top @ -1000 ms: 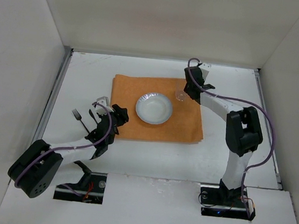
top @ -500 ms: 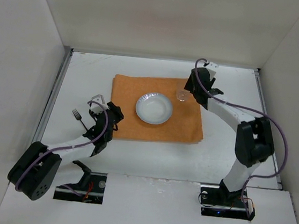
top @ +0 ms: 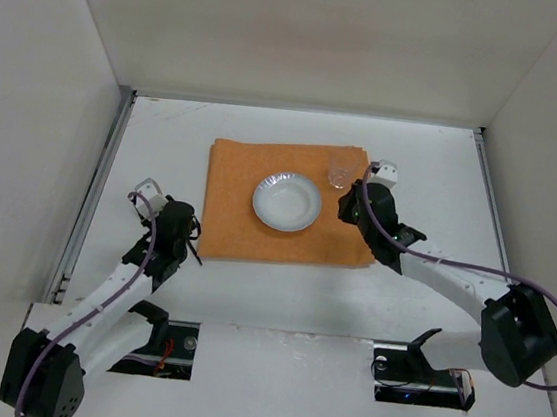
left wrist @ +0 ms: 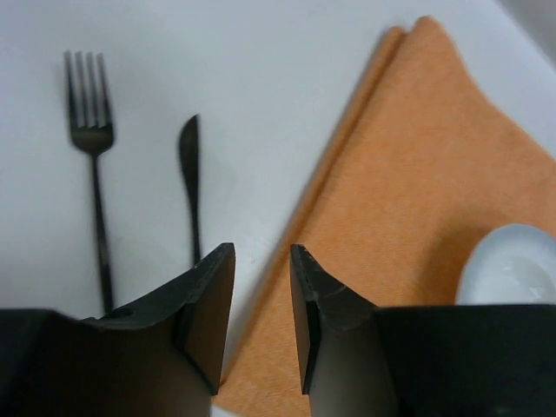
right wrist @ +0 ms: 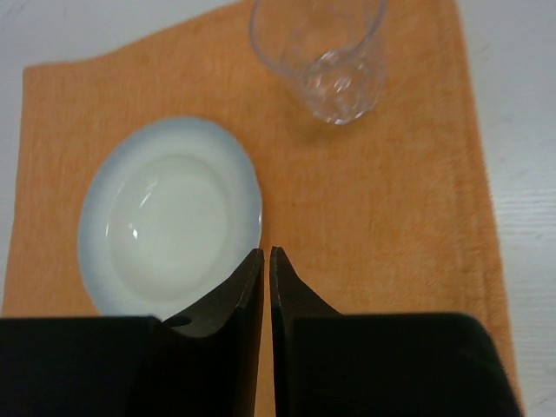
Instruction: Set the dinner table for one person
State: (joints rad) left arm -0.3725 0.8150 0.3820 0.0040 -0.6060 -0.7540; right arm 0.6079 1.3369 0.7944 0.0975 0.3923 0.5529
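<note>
An orange cloth mat (top: 255, 236) lies on the white dinner table (top: 444, 167). On it stand a white plate (top: 286, 201) and, at its far right, a clear glass (top: 340, 173), upright. A black fork (left wrist: 91, 130) and knife (left wrist: 189, 165) lie on the table left of the mat (left wrist: 417, 174). My left gripper (top: 183, 230) (left wrist: 261, 252) is open and empty over the mat's left edge. My right gripper (top: 348, 208) (right wrist: 266, 252) is shut and empty above the mat (right wrist: 391, 217), just right of the plate (right wrist: 165, 217) and short of the glass (right wrist: 321, 52).
Metal rails (top: 100, 188) run along the table's side edges, with white walls behind and beside. In the top view my left arm covers the fork and knife. The plate's rim (left wrist: 512, 261) shows at the left wrist view's right edge.
My right gripper has drawn back from the glass toward the near side, leaving it standing on the mat. My left arm has pulled back leftward and nearer, over the cutlery.
</note>
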